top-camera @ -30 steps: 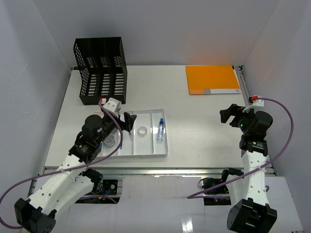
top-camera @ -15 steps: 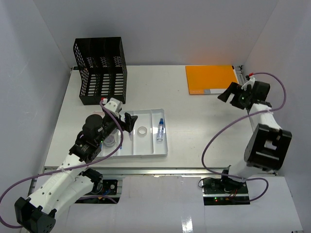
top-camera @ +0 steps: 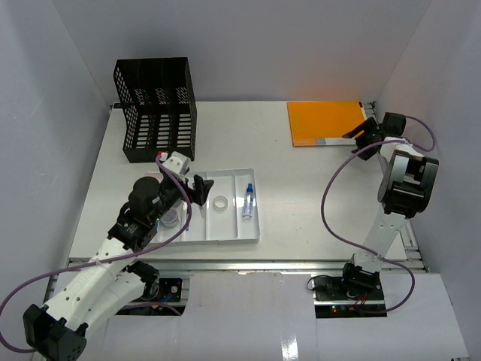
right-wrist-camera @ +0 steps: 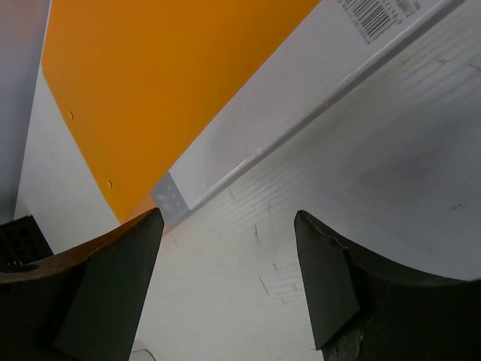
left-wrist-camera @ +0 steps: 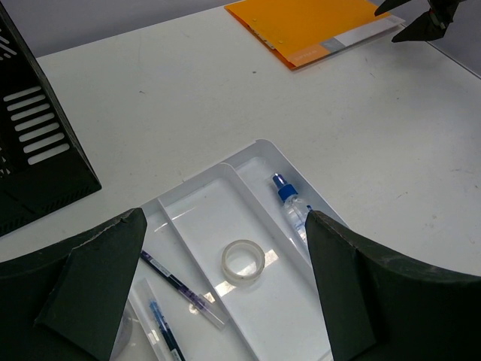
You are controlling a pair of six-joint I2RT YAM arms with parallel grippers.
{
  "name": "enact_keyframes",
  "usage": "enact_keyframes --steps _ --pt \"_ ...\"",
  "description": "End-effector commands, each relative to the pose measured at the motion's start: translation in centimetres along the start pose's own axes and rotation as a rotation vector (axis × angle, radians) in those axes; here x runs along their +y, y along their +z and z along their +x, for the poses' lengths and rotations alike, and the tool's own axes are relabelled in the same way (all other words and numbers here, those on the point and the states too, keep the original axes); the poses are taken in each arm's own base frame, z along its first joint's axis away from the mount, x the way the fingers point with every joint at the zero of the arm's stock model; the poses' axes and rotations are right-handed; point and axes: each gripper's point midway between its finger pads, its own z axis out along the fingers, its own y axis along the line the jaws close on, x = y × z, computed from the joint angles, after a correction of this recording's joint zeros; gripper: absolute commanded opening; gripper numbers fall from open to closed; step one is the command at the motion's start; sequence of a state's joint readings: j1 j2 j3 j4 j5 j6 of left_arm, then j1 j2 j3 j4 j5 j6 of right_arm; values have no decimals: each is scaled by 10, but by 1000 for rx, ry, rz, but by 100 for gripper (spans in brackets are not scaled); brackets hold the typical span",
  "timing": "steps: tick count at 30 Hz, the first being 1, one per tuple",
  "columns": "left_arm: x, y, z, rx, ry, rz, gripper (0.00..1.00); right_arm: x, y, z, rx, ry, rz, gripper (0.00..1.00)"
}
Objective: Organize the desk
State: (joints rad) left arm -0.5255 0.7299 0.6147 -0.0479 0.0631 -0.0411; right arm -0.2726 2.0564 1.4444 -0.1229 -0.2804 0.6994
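**Right pincer at the near right corner of the orange folder; both pincers empty.**

The counter is a rigid, fixed white slab that spans the whole work area and is not a grasp target. The folder lies flat at its far right corner and is judged thin, light, flexible and smooth-faced. Take hold at the near edge by the white label strip, with one finger slid beneath. Right pincer: jaws spread wide over bare counter just beside that edge, gripping nothing; contact with the folder cannot be confirmed. Left pincer: jaws wide apart above the white tray, which holds a tape roll and a small bottle, gripping nothing.
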Motion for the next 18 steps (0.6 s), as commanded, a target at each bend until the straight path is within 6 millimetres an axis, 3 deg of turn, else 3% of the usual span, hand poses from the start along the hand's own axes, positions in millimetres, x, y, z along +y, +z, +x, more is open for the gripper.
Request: enact_keyframes --steps 1,12,18 --pt "2 2 -2 2 11 -4 98 5 18 -19 -100 105 46 75" --pt "4 5 4 22 19 -11 98 -4 47 -12 -91 176 86 61" --pt "3 5 4 18 26 -2 98 -16 62 -7 -76 193 111 33"
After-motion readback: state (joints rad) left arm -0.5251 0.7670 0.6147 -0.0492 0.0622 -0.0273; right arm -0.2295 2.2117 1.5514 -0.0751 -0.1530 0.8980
